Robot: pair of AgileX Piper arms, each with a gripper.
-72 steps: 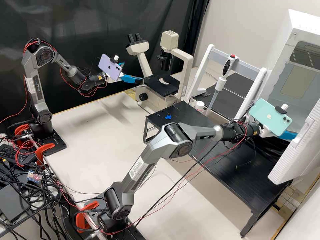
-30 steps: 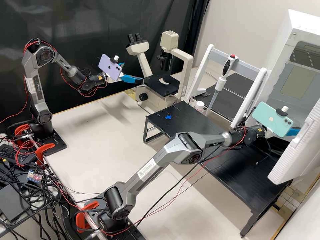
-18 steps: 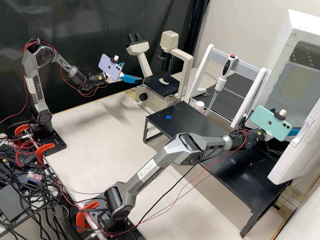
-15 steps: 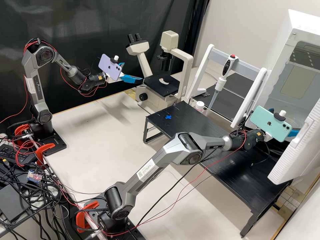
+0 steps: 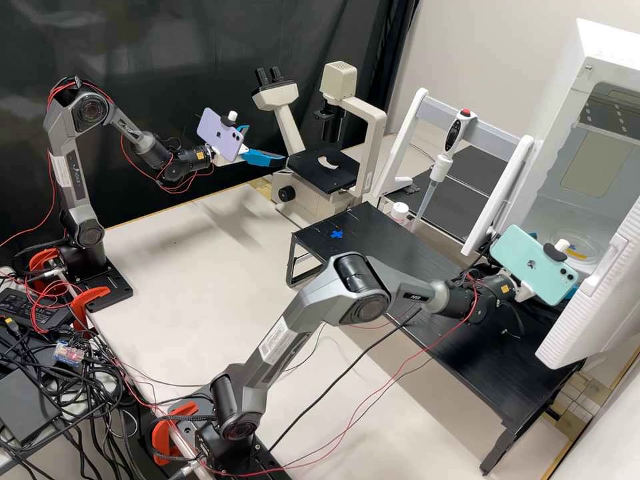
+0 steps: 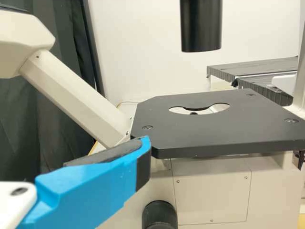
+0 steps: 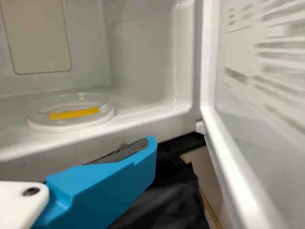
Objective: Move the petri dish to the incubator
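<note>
Right pincer is spread, pinching nothing, and sitting near the petri dish but not touching it. That dish is already inside the incubator, down on the chamber floor, lying flat on a round white base with 1 yellow strip showing on it. Incubator door is hanging wide open, fwiw. A mint phone is clamped onto the right pincer.

Black stand is under the right forearm, on the pale tabletop, and it's got 1 blue cross mark at its far end. Near that end there's a white-capped bottle, plus a pipette upright on a white rack.

Left pincer is also spread and holding nothing, near the microscope, with a purple phone clamped on it.
</note>
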